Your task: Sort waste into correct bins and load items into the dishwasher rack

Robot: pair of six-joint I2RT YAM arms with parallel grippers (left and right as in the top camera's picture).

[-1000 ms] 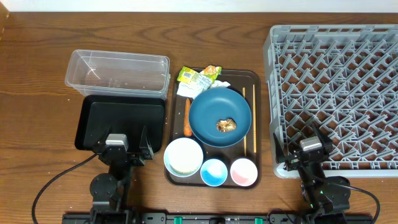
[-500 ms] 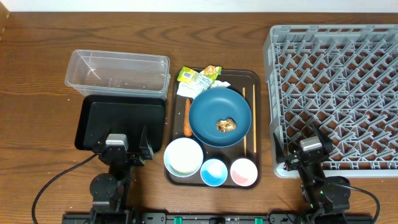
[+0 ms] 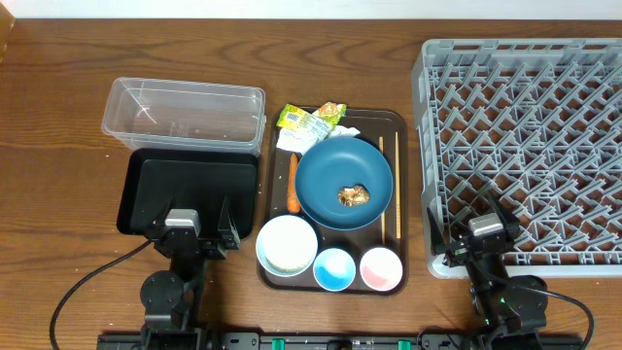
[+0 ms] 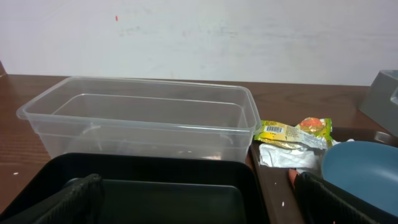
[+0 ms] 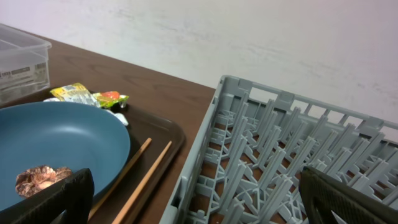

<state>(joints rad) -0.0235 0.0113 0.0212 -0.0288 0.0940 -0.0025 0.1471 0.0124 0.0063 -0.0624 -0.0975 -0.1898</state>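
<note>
On the dark-brown tray (image 3: pixel 400 124) lie the dark-blue plate (image 3: pixel 330 170) with a brown food lump (image 3: pixel 353 195) on it, green-yellow wrappers (image 3: pixel 311 119), a white napkin (image 3: pixel 346 129), a carrot (image 3: pixel 293 185), chopsticks (image 3: pixel 383 218), a white bowl (image 3: pixel 287 244), a light-blue cup (image 3: pixel 333 268) and a pink cup (image 3: pixel 381 268). The clear tub (image 3: pixel 185 114) and black bin (image 3: pixel 190 192) sit to the left. The grey rack (image 3: pixel 525 146) is on the right. My left gripper (image 3: pixel 190 231) is open over the black bin's near edge. My right gripper (image 3: pixel 476 245) is open over the rack's near-left corner.
The left wrist view shows the clear tub (image 4: pixel 137 121), the black bin (image 4: pixel 155 186), the wrappers (image 4: pixel 292 130) and the plate's rim (image 4: pixel 367 171). The right wrist view shows the plate (image 5: pixel 56 143), food lump (image 5: pixel 40 176), chopsticks (image 5: pixel 140 180) and rack (image 5: pixel 280 155). A white wall is behind.
</note>
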